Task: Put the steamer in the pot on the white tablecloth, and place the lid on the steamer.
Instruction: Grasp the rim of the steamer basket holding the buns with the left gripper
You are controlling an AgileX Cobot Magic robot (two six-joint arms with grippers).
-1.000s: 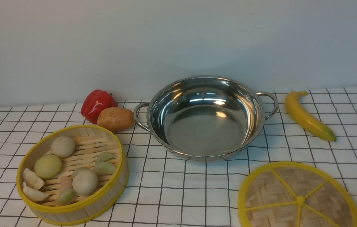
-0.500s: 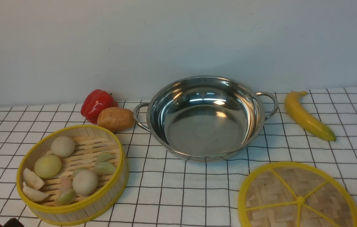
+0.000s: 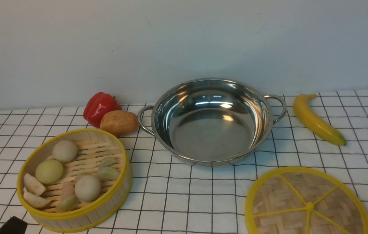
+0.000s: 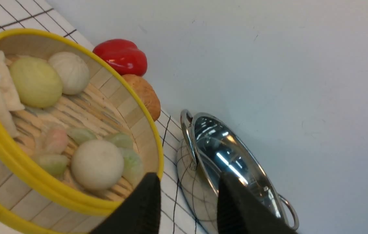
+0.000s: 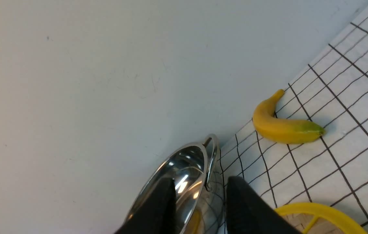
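You have the left gripper [image 4: 188, 188], jaws apart and empty, nearest the steamer [image 4: 128, 110], which sits just ahead, left of the pot [image 4: 222, 152].

No text, label, brand, number or sign can be read in any view. The pot [image 3: 209, 136], the steamer [image 3: 83, 218], the lid [image 3: 309, 205] and the white tablecloth [image 3: 187, 195] carry no writing; the cloth bears only its black grid.

We face forward from between our arms, while close wrist cameras peer past the left gripper [image 4: 188, 182] and right gripper [image 5: 200, 185], all sharing the pot [image 3: 211, 130].
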